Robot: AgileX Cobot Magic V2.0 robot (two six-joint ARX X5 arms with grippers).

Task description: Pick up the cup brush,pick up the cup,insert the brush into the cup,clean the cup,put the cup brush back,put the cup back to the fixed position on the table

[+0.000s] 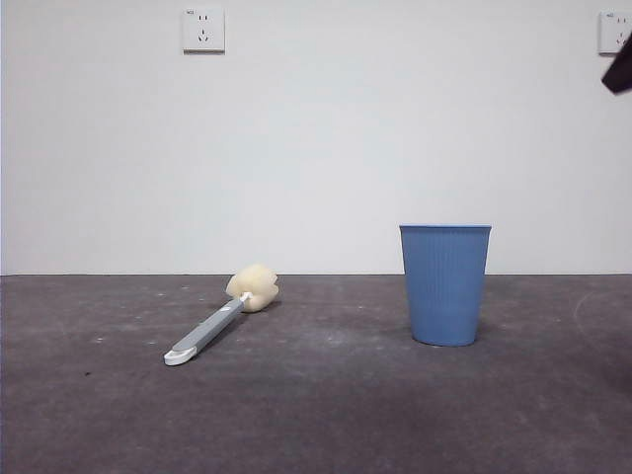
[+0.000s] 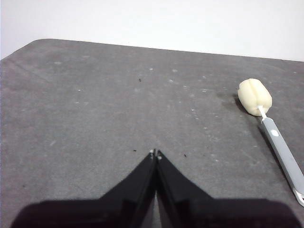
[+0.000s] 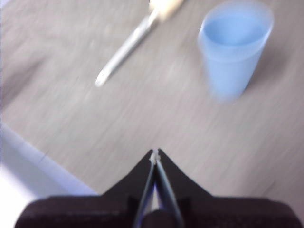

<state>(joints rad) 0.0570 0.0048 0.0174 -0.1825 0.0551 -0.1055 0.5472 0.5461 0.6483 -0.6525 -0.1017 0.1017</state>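
The cup brush [image 1: 219, 319] lies flat on the dark grey table [image 1: 316, 415], its cream sponge head toward the wall and its white tip toward the camera. The blue ribbed cup [image 1: 445, 283] stands upright to its right. The left wrist view shows the cup brush [image 2: 275, 130] well off to one side of my left gripper [image 2: 155, 152], which is shut and holds nothing. My right gripper [image 3: 156, 152] is also shut and bare, high above the table; its blurred view shows the cup [image 3: 233, 47] and the cup brush [image 3: 135, 38]. A black tip [image 1: 619, 71] shows at the front view's top right corner.
A white wall with two sockets [image 1: 203, 31] stands behind the table. The table's edge [image 3: 42, 156] shows in the right wrist view.
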